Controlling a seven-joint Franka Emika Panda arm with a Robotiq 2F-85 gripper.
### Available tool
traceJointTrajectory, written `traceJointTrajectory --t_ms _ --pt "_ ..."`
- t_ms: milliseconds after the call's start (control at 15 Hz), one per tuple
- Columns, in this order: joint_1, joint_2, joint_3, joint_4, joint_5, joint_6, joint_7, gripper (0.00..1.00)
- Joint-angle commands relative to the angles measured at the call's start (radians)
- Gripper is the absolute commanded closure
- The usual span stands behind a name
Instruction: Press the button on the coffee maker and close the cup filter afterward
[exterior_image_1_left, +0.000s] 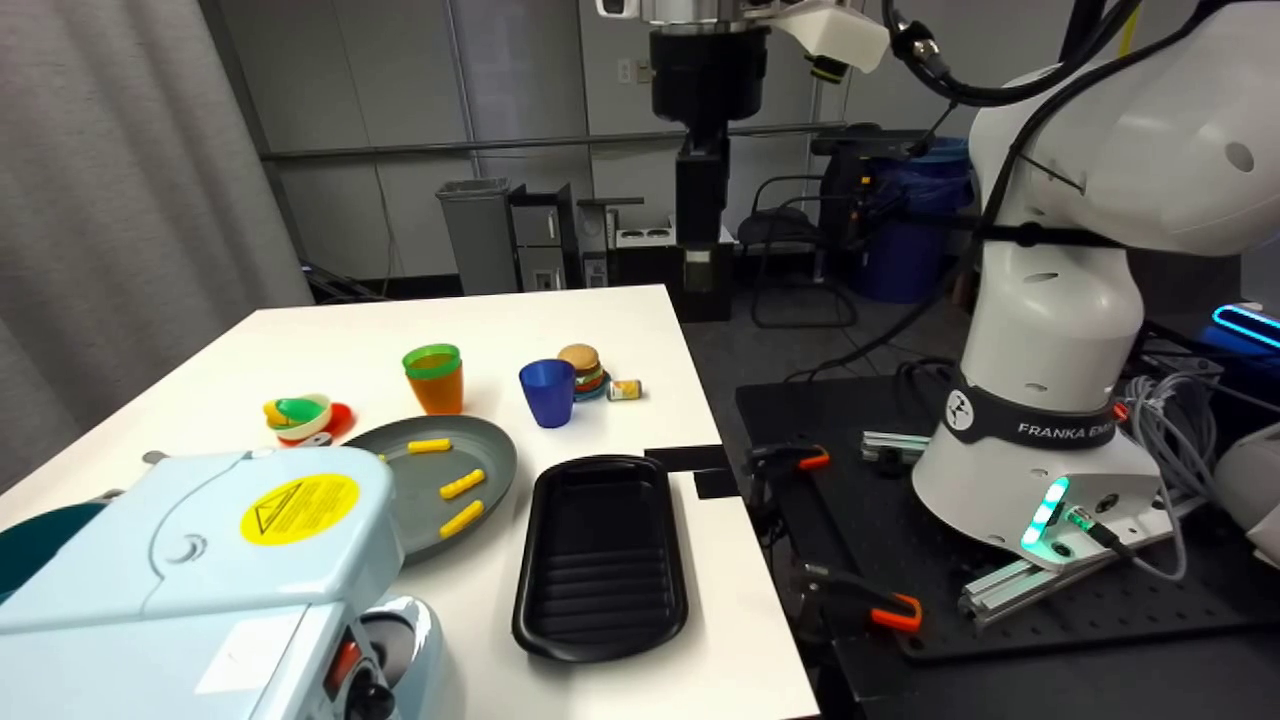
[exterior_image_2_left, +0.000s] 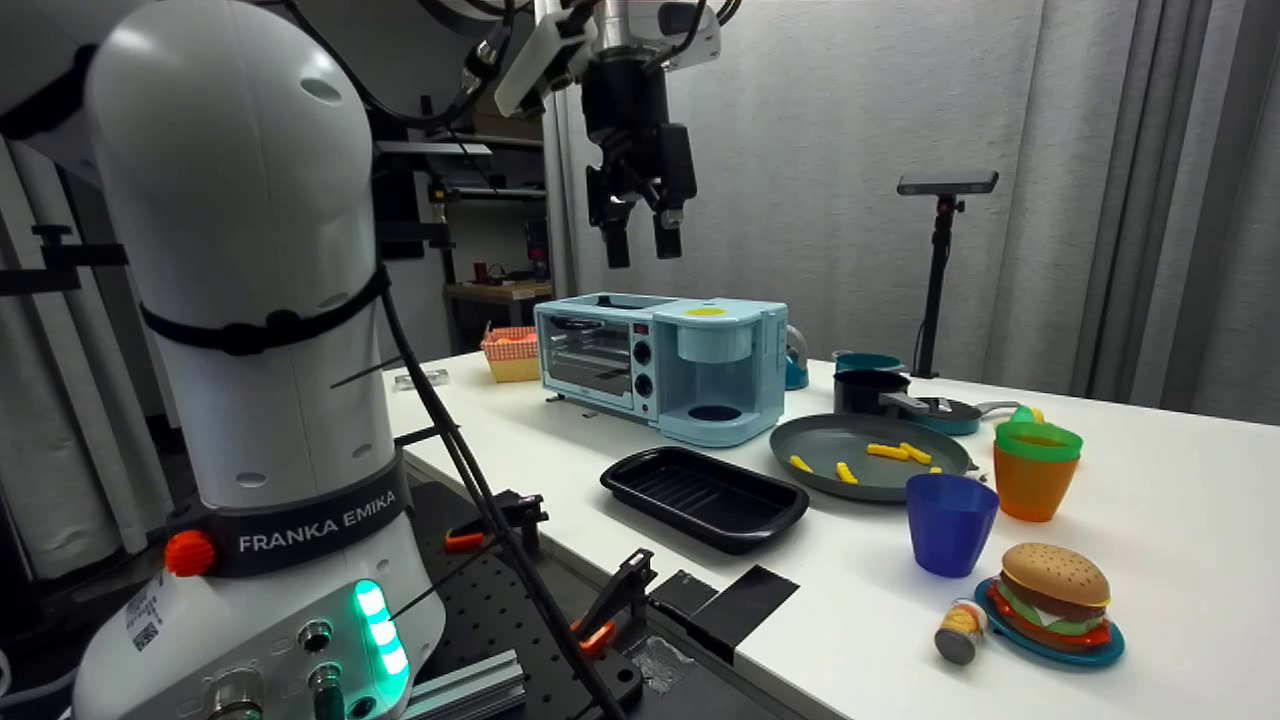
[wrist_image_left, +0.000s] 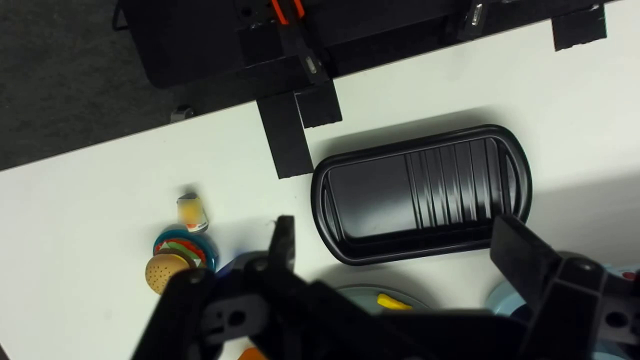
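Observation:
The pale blue coffee maker (exterior_image_2_left: 590, 375) stands on the white table and also shows close up in an exterior view (exterior_image_1_left: 110, 660). Its cup filter (exterior_image_2_left: 715, 342), under a rounded top with a yellow patch (exterior_image_1_left: 300, 510), sits above the round cup base. A red switch (exterior_image_1_left: 343, 668) is above black knobs on the front panel; it also shows small in an exterior view (exterior_image_2_left: 641, 328). My gripper (exterior_image_2_left: 642, 245) is open and empty, pointing down, high above the table and apart from the coffee maker. In the wrist view the gripper (wrist_image_left: 397, 237) spans the black tray; only the coffee maker's edge (wrist_image_left: 500, 300) shows.
A black ribbed tray (exterior_image_2_left: 705, 498) lies in front of the coffee maker. A grey plate (exterior_image_2_left: 800, 440) with yellow fries, a blue cup (exterior_image_2_left: 952, 525), orange-green cups (exterior_image_2_left: 1038, 475), a toy burger (exterior_image_2_left: 1055, 590) and a can (exterior_image_2_left: 961, 630) are nearby. Pots (exterior_image_2_left: 868, 392) stand behind.

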Motion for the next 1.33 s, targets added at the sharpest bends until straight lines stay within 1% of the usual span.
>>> traceJointTrajectory --t_ms 0,867,933,1000,1133,1267 --pt "0.005 0.000 -0.005 0.002 -0.004 -0.003 0.003 0.00" --pt "0.014 0.083 -0.029 0.045 0.010 -0.003 -0.021 0.00" --pt "0.014 0.090 -0.029 0.045 0.008 -0.001 -0.022 0.03" --pt "0.016 0.098 -0.029 0.046 0.008 0.000 -0.025 0.27" --pt "0.022 0.113 -0.030 0.046 0.009 0.004 -0.034 0.31" --pt "0.032 0.127 -0.028 0.047 0.009 0.011 -0.047 0.45"
